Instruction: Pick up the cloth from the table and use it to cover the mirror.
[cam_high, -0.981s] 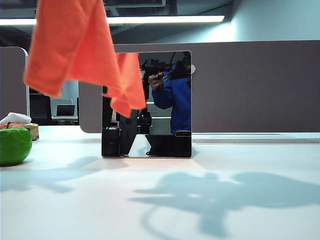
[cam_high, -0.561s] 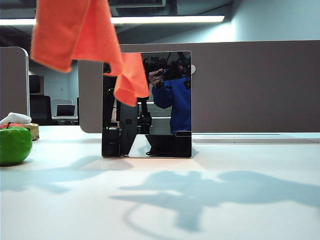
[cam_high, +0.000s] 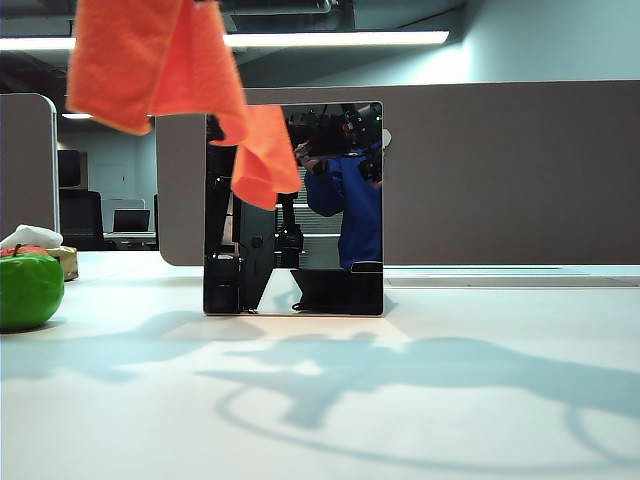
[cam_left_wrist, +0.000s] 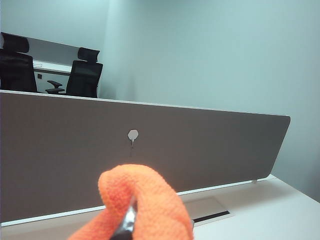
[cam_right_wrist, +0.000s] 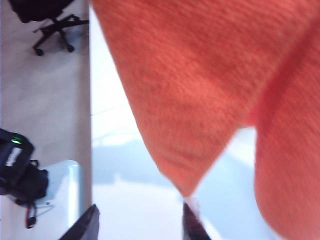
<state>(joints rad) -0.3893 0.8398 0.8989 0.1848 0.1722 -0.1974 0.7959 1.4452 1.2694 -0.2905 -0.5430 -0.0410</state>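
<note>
The orange cloth (cam_high: 165, 75) hangs high above the white table (cam_high: 320, 400), lifted clear so it can be carried over the upright mirror (cam_high: 293, 208), whose dark face stands uncovered near the middle of the table. One corner of the cloth droops in front of the mirror's upper left part; the rest hangs up and to the left, running out of the exterior view's top edge.

The left gripper (cam_left_wrist: 131, 222), clamped tight on a fold of the cloth (only a sliver of metal shows through the bunched fabric in the left wrist view), carries the load.

The right gripper (cam_right_wrist: 140, 225) hangs just beneath a dangling corner, its fingers apart and empty, apparently placed to catch that corner so the cloth can be spread between two arms before draping.

A green bell pepper sits at the table's left edge, well apart from the mirror; a grey partition (cam_high: 500, 170) stands behind.
</note>
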